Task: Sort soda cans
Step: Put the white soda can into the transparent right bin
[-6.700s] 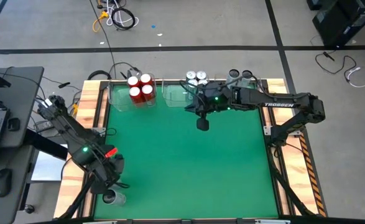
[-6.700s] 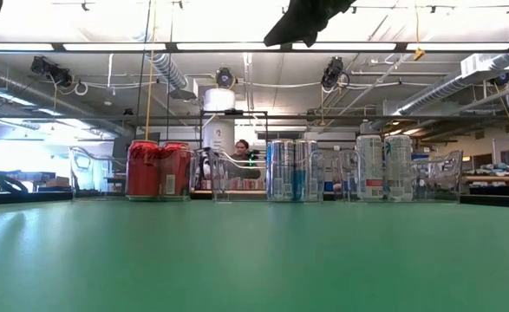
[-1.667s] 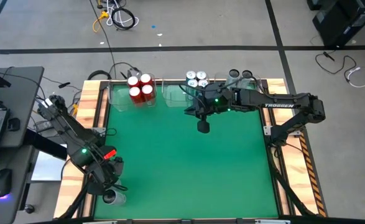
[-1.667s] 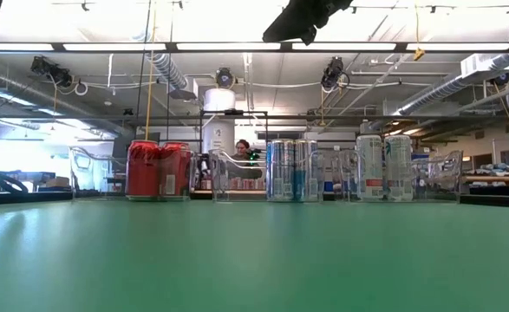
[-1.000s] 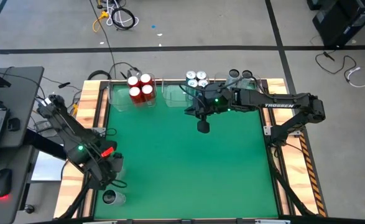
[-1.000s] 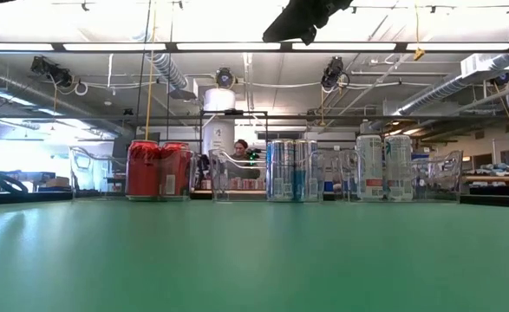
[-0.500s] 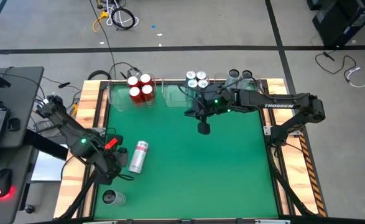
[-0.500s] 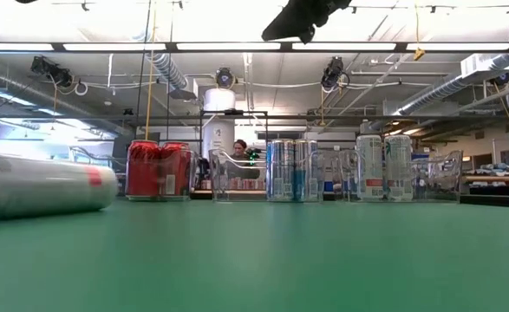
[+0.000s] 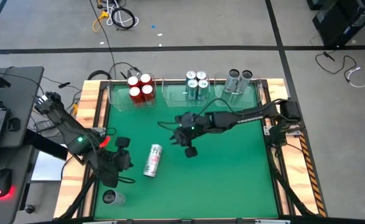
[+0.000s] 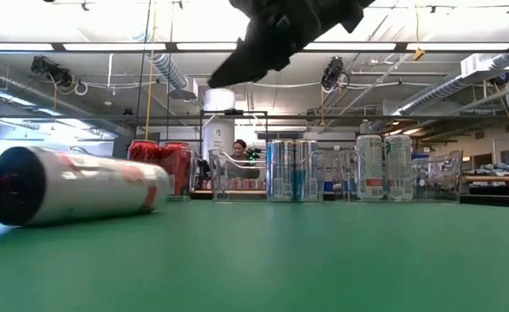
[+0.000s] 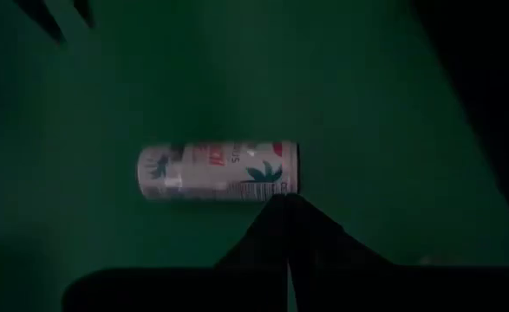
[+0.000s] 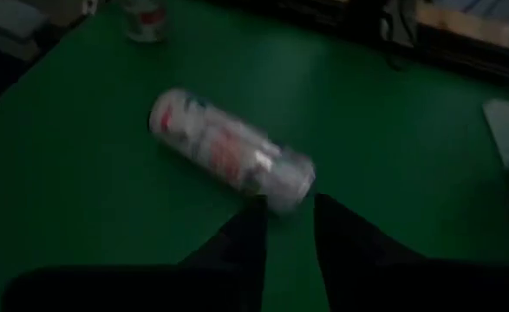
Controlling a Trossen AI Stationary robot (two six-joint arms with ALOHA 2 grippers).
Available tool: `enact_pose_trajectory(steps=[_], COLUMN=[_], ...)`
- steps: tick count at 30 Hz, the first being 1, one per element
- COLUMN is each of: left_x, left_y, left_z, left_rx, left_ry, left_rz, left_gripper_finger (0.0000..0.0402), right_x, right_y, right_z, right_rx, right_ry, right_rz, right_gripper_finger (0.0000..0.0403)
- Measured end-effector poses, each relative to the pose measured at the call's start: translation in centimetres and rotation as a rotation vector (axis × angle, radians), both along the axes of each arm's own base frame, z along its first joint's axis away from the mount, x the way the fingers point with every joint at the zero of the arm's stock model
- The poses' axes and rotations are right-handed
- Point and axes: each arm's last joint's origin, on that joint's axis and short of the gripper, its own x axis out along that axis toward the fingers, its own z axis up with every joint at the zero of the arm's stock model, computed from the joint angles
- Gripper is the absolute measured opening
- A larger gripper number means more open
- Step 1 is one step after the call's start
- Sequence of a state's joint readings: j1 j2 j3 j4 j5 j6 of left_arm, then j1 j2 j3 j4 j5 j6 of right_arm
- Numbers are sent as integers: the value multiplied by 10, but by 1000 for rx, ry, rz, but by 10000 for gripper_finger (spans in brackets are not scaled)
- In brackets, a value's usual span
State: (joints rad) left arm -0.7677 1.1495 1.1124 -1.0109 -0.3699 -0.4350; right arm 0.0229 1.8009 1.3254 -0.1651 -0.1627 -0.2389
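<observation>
Silver can (image 9: 152, 160) lies on its side on green mat (image 9: 232, 180), left-centre of table, long axis running roughly near-far w/ slight tilt. Pale body, red and teal print, dark end facing the low cam. Nothing touching it. Prob. needs gripping and standing up before it can join its group.

Left gripper (image 9: 121, 161) sits just left of the can, well above the mat, fingers pinched fully together, holding nothing. Wrist view shows the closed tips pointing at the can's side, apart from it.

Right gripper (image 9: 189, 149) reached out from the right side to mid-table, just right of the can, above the mat. Fingers (image 12: 245, 227) parted only narrowly, nothing between them; the gap is aimed at the can's near end in its wrist view. Judged: lining up for a pick, but that gap looks too slim for the can body — would need to spread first.

Along far edge, clear bins (image 9: 170, 93) hold sorted groups upright: red cans (image 9: 140, 87) at left, blue-and-white cans (image 9: 196, 84) middle, grey cans (image 9: 239, 81) at right. Grey group looks short of the others, so the loose can likely belongs far right.

One more can (image 9: 110, 197) stands on the mat at the near-left corner, unsorted.
</observation>
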Motion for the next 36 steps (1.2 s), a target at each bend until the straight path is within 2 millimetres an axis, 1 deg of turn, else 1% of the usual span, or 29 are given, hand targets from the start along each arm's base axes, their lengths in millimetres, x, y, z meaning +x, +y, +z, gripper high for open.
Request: enact_pose_trajectory(steps=[4,9,11,14,18,23,26,29,31,34,36], left_x=[-8,-16,-18,-21,-22,-22,-22,-22,-22,-22,-21], left_y=[9,19,22,25,29,29,29,28,28,28,27], left_z=[-8,-24,-32,-43,-58,-69,-74,-76,-77,-77,-77], left_rx=[-42,-69,-67,-46,11,35,37,27,24,14,4], left_ry=[-165,-362,-413,-455,-474,-478,-479,-489,-491,-492,-496], left_rz=[-37,-86,-94,-98,-88,-91,-92,-90,-91,-92,-93], left_gripper_finger=[0,0,0,0,0,0,0,0,0,0,0], right_x=[7,14,18,26,34,32,31,28,28,29,30], right_y=[16,34,41,49,59,79,90,100,107,112,113], right_z=[-6,-2,-2,-8,-21,-42,-48,-53,-61,-69,-70], right_rx=[1,20,32,57,24,-105,-140,-172,-203,-210,-202], right_ry=[-34,-18,4,55,137,303,377,401,418,429,428], right_rz=[39,99,135,183,236,319,367,404,422,420,399], right_gripper_finger=[128,177,191,206,218,227,231,234,235,236,236])
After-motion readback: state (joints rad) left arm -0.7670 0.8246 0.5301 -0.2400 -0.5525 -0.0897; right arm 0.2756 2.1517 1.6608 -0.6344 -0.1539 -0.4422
